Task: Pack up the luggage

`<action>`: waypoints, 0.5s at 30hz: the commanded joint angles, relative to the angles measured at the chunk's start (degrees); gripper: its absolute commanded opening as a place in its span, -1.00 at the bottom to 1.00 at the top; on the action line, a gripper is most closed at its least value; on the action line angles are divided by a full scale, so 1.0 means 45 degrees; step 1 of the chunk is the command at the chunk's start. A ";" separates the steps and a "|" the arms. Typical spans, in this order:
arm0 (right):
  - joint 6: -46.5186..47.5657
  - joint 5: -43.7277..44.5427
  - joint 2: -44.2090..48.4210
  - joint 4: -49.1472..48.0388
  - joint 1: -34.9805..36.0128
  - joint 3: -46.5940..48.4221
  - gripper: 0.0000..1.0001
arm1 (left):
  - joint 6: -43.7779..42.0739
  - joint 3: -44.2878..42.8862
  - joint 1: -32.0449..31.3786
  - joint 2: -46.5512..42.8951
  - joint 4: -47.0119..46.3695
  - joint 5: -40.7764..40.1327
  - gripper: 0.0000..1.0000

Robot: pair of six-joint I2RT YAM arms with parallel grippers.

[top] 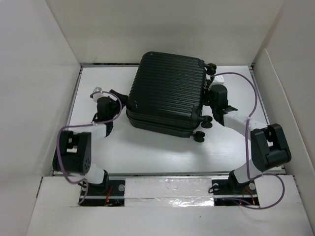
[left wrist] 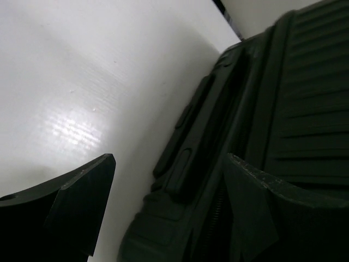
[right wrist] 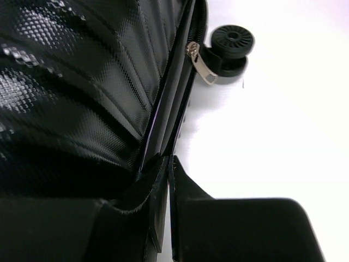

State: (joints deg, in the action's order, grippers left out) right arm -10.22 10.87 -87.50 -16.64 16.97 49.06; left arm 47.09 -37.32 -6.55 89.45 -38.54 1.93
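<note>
The luggage (top: 167, 93) is a black ribbed hard-shell suitcase lying flat and closed on the white table, with its wheels (top: 201, 136) pointing right. My left gripper (top: 122, 101) is at its left side and stands open. In the left wrist view the left gripper (left wrist: 170, 158) straddles the side handle (left wrist: 188, 158) of the luggage (left wrist: 305, 82), touching nothing. My right gripper (top: 209, 96) is at the wheel side. In the right wrist view the right gripper (right wrist: 170, 158) is shut, tips against the zipper seam of the luggage (right wrist: 82, 82). A silver zipper pull (right wrist: 200, 64) hangs free by a wheel (right wrist: 232, 46).
White walls enclose the table (top: 147, 152) at the left, back and right. A raised white ledge (top: 167, 189) runs along the near edge between the arm bases. Purple cables loop off both arms.
</note>
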 commanded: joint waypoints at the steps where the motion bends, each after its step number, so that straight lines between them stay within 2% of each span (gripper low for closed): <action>1: 0.0180 -0.3665 -0.0807 0.0337 0.1287 0.1573 -0.76 | 0.0102 0.1295 -0.1220 -0.2255 -0.1317 0.0256 0.56; 6: 0.0454 -0.4583 -0.1530 0.1139 0.1132 0.2944 -0.72 | 0.0881 0.3076 -0.1455 -0.5479 -0.1259 -0.0312 0.56; 9: 0.0590 -0.5696 -0.1979 0.1782 0.0762 0.4017 -0.61 | 0.0883 0.3586 -0.1455 -0.6925 -0.0831 -0.0313 0.57; 12: 0.0689 -0.6107 -0.1942 0.2136 0.0643 0.4663 -0.44 | 0.0785 0.3664 -0.1571 -0.8000 -0.0302 -0.0313 0.59; 15: 0.0805 -0.6459 -0.1630 0.2740 0.0369 0.5151 -0.12 | 0.1039 0.3762 -0.1573 -0.8724 -0.0282 0.0096 0.59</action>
State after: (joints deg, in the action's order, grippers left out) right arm -5.82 -5.45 -97.49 -4.14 16.84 67.05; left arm 50.06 -20.88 -12.25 52.82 -38.70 -3.49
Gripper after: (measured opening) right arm 0.411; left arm 0.796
